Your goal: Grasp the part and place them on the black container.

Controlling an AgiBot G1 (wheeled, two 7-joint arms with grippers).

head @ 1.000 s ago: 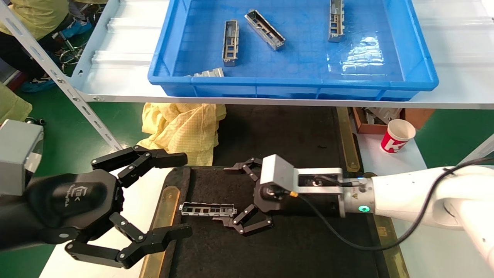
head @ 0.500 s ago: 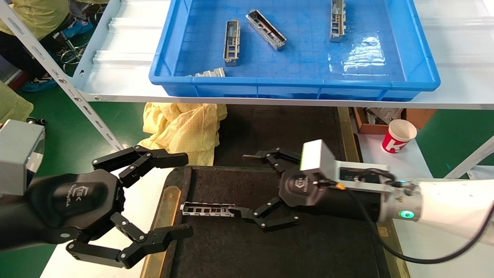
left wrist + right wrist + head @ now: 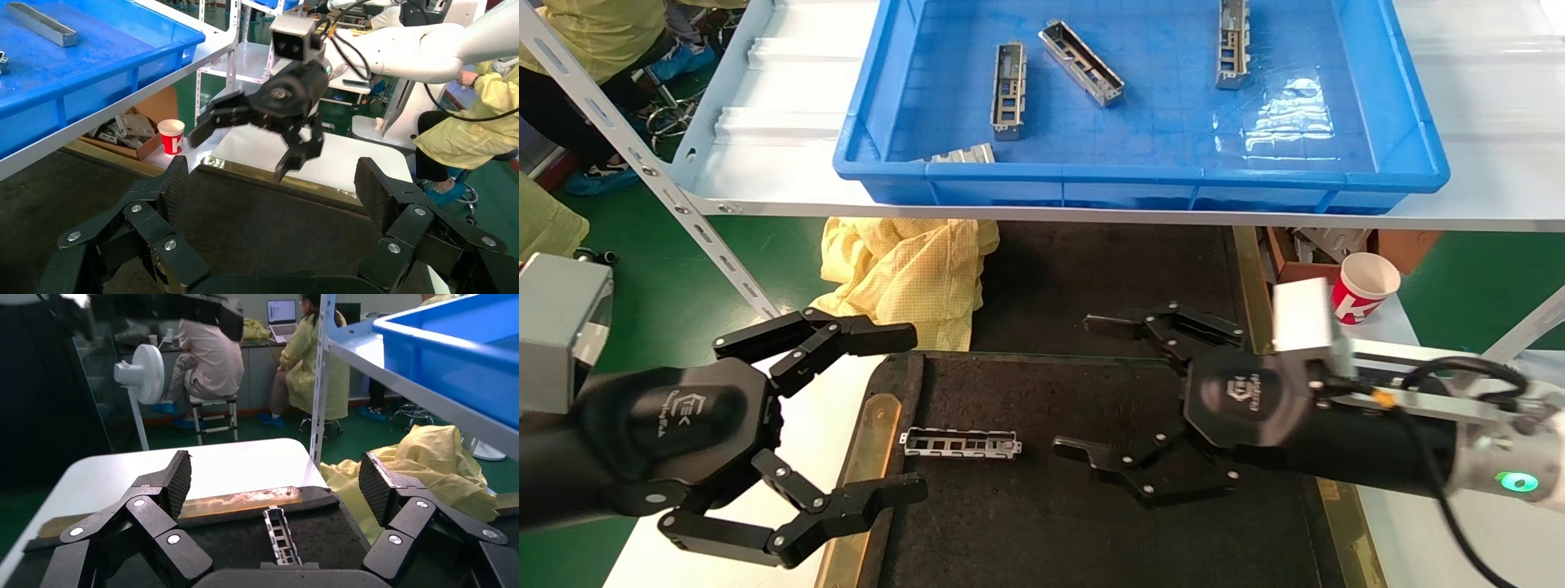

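Note:
A slim silver-grey part [image 3: 961, 443] with cut-out windows lies flat on the black container [image 3: 1050, 531], near its left brass strip; the right wrist view shows this part [image 3: 281, 535] lying free between the jaws' lines. My right gripper [image 3: 1083, 384] hovers open to the right of it, apart from it, nothing held. My left gripper [image 3: 911, 412] stands open and empty at the container's left edge. Several more parts, such as one [image 3: 1008, 90], lie in the blue bin [image 3: 1140, 184] on the shelf above.
A yellow cloth [image 3: 903, 273] lies behind the container's left corner. A red and white paper cup [image 3: 1363, 287] and a brown box [image 3: 1303, 265] sit at the right. The white shelf [image 3: 764, 196] with its slanted strut [image 3: 641, 167] overhangs the back.
My right gripper has let go of the part on the container and pulled back to the right, open. The part stays put. The left arm has not moved.

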